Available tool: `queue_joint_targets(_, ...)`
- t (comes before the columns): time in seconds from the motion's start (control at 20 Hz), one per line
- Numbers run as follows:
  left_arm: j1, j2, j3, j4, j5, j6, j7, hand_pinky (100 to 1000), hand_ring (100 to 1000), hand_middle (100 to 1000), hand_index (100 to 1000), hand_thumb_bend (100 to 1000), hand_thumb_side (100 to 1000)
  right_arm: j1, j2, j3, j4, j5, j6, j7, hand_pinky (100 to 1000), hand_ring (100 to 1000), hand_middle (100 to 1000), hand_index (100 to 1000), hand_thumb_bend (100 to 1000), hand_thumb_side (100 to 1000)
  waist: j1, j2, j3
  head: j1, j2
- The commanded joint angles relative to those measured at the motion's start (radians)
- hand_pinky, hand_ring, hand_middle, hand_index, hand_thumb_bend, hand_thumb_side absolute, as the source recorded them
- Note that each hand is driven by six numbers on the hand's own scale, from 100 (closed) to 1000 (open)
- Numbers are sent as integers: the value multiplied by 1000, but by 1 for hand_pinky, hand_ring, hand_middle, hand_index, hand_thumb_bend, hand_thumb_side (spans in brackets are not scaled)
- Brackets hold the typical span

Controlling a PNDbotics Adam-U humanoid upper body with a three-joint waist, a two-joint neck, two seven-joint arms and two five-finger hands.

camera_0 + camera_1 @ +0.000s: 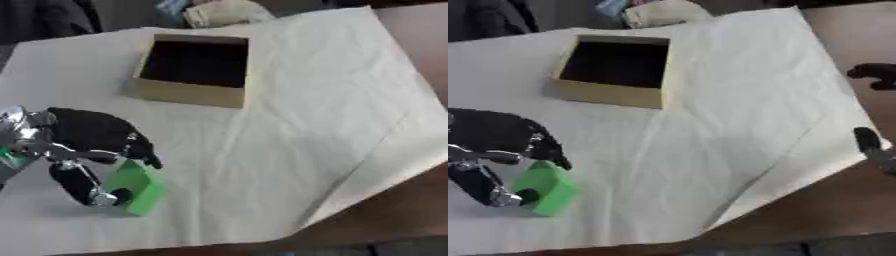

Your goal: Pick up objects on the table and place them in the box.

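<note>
A green block (140, 187) lies on the white paper at the lower left. My left hand (92, 137) is over it, fingers curled onto its top edge and thumb against its near side, but the hand is mostly open around the block. The open cardboard box (194, 92) stands at the upper middle, its dark inside showing nothing. Only dark fingers of my right hand (877, 75) show at the right edge of the right eye view; how they stand is not visible.
White creased paper (332, 100) covers most of the brown table (411, 210), with a corner ending at the lower right. A crumpled beige cloth (223, 12) lies beyond the box at the far edge.
</note>
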Motion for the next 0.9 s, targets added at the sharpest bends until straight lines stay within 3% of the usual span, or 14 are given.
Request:
queue_joint_targets(0.05,-6,52,38,-36,31,-34,-46,825,764,722,903,278,395,-4,-32,-11,-20,-3,1,-4,893,1000,902,1000,100,113,-4,-16,1,-2,4)
queue_joint_targets(0.4,-12,63,59,-40,53,-35,-46,847,795,765,922,310,416,-2,-33,-11,-20,-2,2,-4,893,1000,901,1000,100,114,-5,-17,3,-2,7)
queue_joint_targets(0.9,-16,53,30,-39,24,-28,-93,864,817,800,940,431,442,-1,-31,-10,-20,-4,2,-2,893,1000,901,1000,100,121,-7,-14,0,1,10)
